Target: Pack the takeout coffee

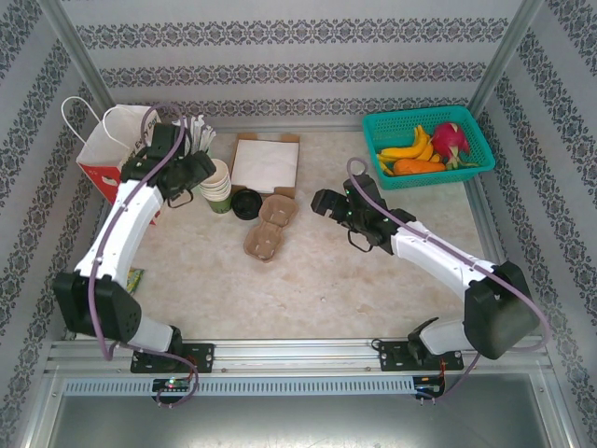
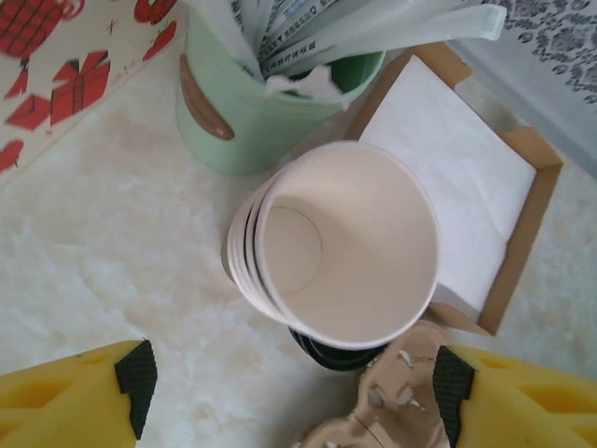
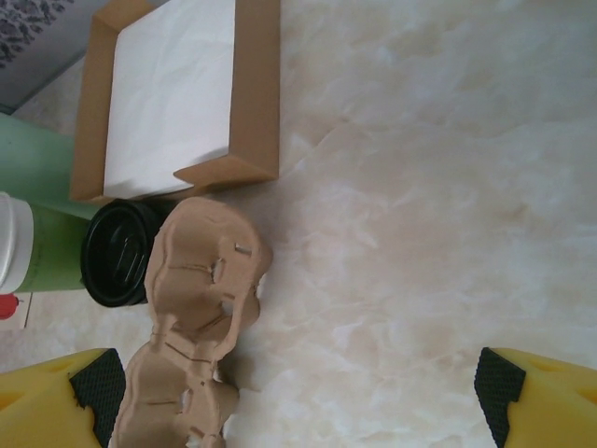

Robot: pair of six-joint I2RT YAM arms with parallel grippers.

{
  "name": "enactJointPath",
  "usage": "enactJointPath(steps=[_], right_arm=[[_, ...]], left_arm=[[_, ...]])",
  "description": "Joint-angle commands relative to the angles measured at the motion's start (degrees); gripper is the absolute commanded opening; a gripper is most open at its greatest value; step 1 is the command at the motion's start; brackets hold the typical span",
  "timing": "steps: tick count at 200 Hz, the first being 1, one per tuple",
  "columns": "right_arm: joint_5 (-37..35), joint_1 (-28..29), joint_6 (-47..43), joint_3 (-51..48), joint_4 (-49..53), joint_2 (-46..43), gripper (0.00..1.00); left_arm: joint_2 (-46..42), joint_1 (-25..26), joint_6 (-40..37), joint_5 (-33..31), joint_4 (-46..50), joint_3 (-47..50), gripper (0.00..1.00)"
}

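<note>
Seemingly the stack of black lids abuts cup stack [image 1: 216, 183] and carrier [image 1: 266, 230]; left end effector [image 2: 295, 381] and right end effector [image 3: 294, 383] released.

Nothing can be read with certainty. Dark print runs along the white stick wrappers [image 2: 308, 23] in the green cup [image 2: 233, 121], too blurred to make out. Raised marks on the top black [image 3: 117, 252] lid are illegible. The paper bag [image 2: 56, 93] carries red pictures.

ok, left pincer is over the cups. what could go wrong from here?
1. The left pincer sits centred over the stack of lidless cups, not the black lids beside it: wrong grab possible.
2. The lids are crowded by the stack and the pulp cup carrier; a finger could knock either.
</note>
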State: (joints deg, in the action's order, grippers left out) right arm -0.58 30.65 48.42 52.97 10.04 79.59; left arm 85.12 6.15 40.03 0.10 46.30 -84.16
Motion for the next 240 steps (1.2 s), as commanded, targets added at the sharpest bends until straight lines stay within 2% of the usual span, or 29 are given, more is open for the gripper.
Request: enactJointPath(steps=[1,60,79,100,134,155,198,240], right_arm=[[-1.02,0.89,2.09,1.84,0.12,0.82,0.98],[-4.28,0.99,0.68,2.08,3.19,-0.68,0.98],[-5.08,0.98,-0.19,3.12,4.88,-0.77,0.98],[-6.43,0.99,-1.21,4.27,6.35,-0.84,0.98],[-7.52,0.91,-1.99,4.65,7.09,-1.19,0.98],[-7.56,0.98,-2.03,4.43,7.15,-1.37,0.98],[-7.82,0.98,-1.68,3.77,7.17,-2.1,0.98],[-8.2,1.0,-1.63,3.08,7.18,-3.03,0.98]], left_arm=[[5.56,0.37,-7.66,-3.23,11.44,-7.33,0.73],[15.27,0.54,-10.58,-3.18,15.05,-16.62,0.52],[17.27,0.57,-10.34,-3.5,16.23,-18.77,0.48],[17.88,0.57,-10.07,-4.21,16.31,-19.2,0.44],[18.36,0.55,-9.71,-4.82,16.63,-18.86,0.43],[18.88,0.54,-10.07,-4.92,16.63,-18.93,0.35],[19.57,0.59,-10.28,-5.11,16.91,-18.77,0.27],[19.46,0.62,-10.15,-4.18,16.44,-18.36,0.13]])
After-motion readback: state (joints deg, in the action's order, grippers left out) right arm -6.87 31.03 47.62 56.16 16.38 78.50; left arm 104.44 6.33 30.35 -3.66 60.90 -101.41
